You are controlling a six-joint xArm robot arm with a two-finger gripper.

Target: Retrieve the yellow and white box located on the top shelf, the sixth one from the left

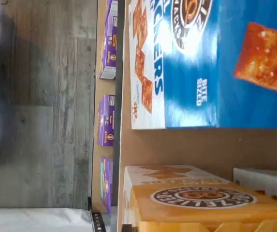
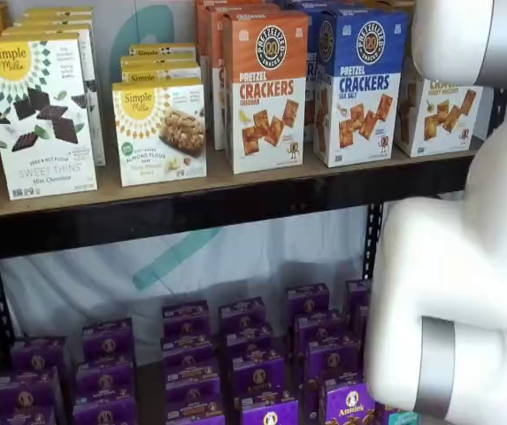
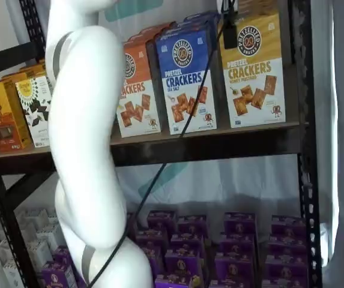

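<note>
The yellow and white box stands upright at the right end of the top shelf, beside a blue-topped cracker box. In a shelf view, black fingers of my gripper hang from the view's upper edge at the box's upper left corner, with a cable beside them. No gap between the fingers shows, and no grip is visible. In a shelf view the box is partly hidden behind the white arm. The wrist view, turned on its side, shows the box's yellow face and round logo close up.
An orange-topped cracker box and Simple Mills boxes fill the rest of the top shelf. Small purple boxes crowd the lower level. A black rack post stands right of the yellow box. The white arm blocks the left.
</note>
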